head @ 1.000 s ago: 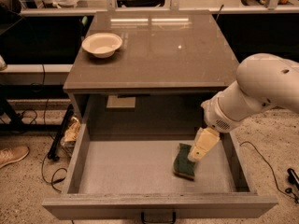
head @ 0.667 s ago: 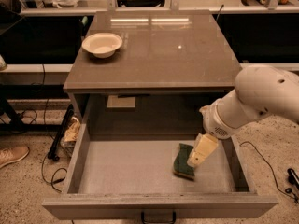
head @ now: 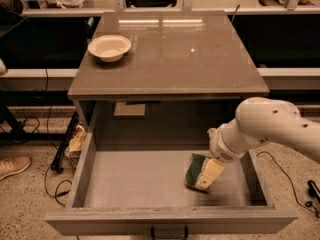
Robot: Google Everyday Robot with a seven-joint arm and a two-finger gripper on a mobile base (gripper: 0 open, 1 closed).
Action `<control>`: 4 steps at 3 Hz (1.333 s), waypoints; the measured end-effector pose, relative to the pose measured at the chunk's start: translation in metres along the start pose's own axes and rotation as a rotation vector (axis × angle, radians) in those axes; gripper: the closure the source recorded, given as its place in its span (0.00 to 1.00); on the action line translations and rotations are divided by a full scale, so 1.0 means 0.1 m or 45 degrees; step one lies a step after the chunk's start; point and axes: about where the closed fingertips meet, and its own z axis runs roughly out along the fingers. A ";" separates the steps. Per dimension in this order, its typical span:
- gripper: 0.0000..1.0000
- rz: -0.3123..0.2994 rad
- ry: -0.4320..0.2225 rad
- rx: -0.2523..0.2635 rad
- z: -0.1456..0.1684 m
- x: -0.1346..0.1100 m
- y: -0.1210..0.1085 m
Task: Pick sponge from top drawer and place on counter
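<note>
Green sponge (head: 193, 170) sits in the drawer (head: 130, 184), right side, gripper (head: 207, 176) down against it; whether it's clamped on, I cannot tell. Lift and counter (head: 200, 59) placement both left to do.

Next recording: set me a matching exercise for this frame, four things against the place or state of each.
Things:
1. sponge
2. bowl
3. gripper
4. top drawer

Places or states:
A. pulled open below the counter
B. on the counter, far left corner
C. green and yellow, in the drawer's right half
D. cream, at the end of the white arm, against the sponge

Pairs: 1-C, 2-B, 3-D, 4-A
</note>
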 end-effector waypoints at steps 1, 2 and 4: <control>0.00 0.014 0.043 -0.011 0.32 0.11 -0.07; 0.00 0.041 0.094 -0.018 0.47 0.24 -0.07; 0.42 0.098 0.075 -0.027 0.47 0.36 -0.06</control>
